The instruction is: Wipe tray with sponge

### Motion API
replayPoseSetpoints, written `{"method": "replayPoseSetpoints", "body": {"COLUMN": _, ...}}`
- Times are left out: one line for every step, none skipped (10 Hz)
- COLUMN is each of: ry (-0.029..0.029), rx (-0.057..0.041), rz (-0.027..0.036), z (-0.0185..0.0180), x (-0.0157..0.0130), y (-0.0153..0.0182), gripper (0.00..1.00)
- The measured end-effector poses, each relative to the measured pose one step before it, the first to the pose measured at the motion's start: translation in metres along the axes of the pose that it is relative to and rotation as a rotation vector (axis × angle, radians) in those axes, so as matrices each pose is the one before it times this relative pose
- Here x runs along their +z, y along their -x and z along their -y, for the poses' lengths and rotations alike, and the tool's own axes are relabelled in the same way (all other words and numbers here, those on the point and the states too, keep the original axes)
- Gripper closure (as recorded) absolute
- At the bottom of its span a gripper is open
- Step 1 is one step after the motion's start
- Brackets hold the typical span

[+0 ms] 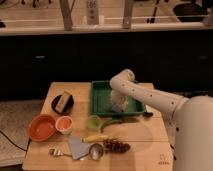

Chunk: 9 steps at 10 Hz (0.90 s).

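Observation:
The dark-green tray (pixel 102 97) lies at the back middle of the wooden table. My white arm reaches in from the right and bends down into the tray. My gripper (pixel 118 103) points down over the tray's middle. A small bluish-purple sponge (pixel 118 107) shows right under the gripper, on the tray floor. The gripper hides most of the sponge.
A tan wedge block on a dark plate (pixel 62 102) sits left of the tray. An orange bowl (pixel 41 127) and a small orange cup (pixel 64 123) stand at front left. A green cup (pixel 93 121), a banana (pixel 95 137), grapes (pixel 115 146), a spoon and a napkin lie in front of the tray.

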Motion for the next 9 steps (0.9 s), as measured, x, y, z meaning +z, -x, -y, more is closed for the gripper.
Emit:
{"method": "replayPoseSetpoints", "body": {"ry": -0.00014, "rx": 0.01329, "rz": -0.01025, "z": 0.00568, "x": 0.00277, "y": -0.01424, "gripper": 0.97}}
{"method": "replayPoseSetpoints", "body": {"ry": 0.00051, "rx": 0.00747, "rz": -0.01151, "z": 0.00892, "x": 0.00332, "y": -0.01428, "gripper": 0.97}}
{"method": "replayPoseSetpoints", "body": {"ry": 0.00009, "rx": 0.00529, "rz": -0.01086, "z": 0.01272, "x": 0.0053, "y": -0.01359, "gripper": 0.97}}
{"method": "replayPoseSetpoints", "body": {"ry": 0.00491, "rx": 0.00199, "rz": -0.01015, "z": 0.01104, "x": 0.00602, "y": -0.01068, "gripper": 0.97}}
{"method": "replayPoseSetpoints", "body": {"ry": -0.00319, "rx": -0.00021, "rz": -0.00466, "z": 0.01051, "x": 0.00399, "y": -0.00499, "gripper": 0.97}}
{"method": "replayPoseSetpoints", "body": {"ry": -0.00331, "rx": -0.01219, "rz": 0.00217, "z": 0.00986, "x": 0.00241, "y": 0.00026, "gripper": 0.97}}
{"method": "replayPoseSetpoints", "body": {"ry": -0.00534, "rx": -0.02311, "rz": 0.00849, "z": 0.00855, "x": 0.0006, "y": 0.00509, "gripper": 0.97}}
{"method": "replayPoseSetpoints", "body": {"ry": -0.00723, "rx": -0.03943, "rz": 0.01381, "z": 0.00986, "x": 0.00125, "y": 0.01184, "gripper": 0.97}}
{"method": "replayPoseSetpoints", "body": {"ry": -0.00755, "rx": -0.02822, "rz": 0.01075, "z": 0.00571, "x": 0.00001, "y": 0.01118, "gripper": 0.97}}
